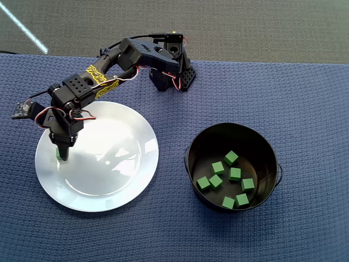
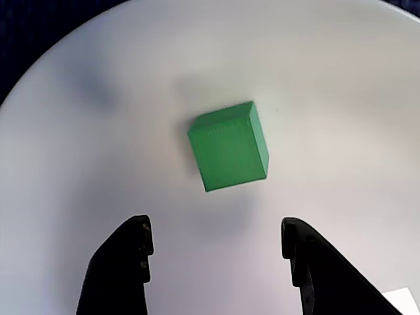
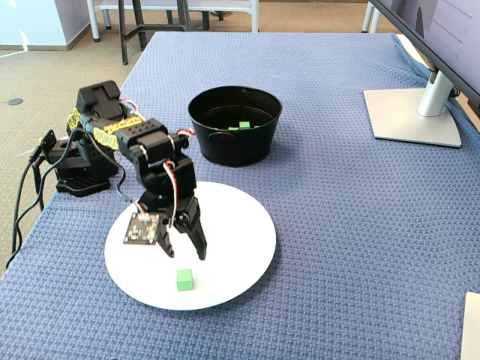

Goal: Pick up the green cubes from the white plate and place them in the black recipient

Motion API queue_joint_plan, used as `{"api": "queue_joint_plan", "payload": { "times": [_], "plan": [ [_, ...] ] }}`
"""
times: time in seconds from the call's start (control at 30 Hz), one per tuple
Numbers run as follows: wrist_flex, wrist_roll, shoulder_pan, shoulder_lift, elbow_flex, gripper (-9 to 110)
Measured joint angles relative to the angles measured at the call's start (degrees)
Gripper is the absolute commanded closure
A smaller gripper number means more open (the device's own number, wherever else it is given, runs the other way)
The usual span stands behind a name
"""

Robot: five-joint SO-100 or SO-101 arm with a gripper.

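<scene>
One green cube (image 3: pixel 184 280) is seen alone on the white plate (image 3: pixel 240 225), near its front edge in the fixed view. The gripper (image 2: pixel 216 239) is held just above the plate with jaws apart, nothing between them; the cube lies just beyond the fingertips. Eight green cubes (image 1: pixel 229 178) are counted inside the black recipient (image 1: pixel 199 144), right of the plate in the overhead view.

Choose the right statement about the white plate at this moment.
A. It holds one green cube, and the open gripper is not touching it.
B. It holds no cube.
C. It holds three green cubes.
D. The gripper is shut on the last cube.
A. One green cube lies alone on the white plate, and the wrist view shows the gripper open, its fingers short of the cube.
</scene>
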Motion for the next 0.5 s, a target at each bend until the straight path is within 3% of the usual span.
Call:
{"api": "queue_joint_plan", "payload": {
  "times": [0.5],
  "plan": [
    [0.0,-8.5,2.5,-8.6,-9.1,83]
  ]
}}
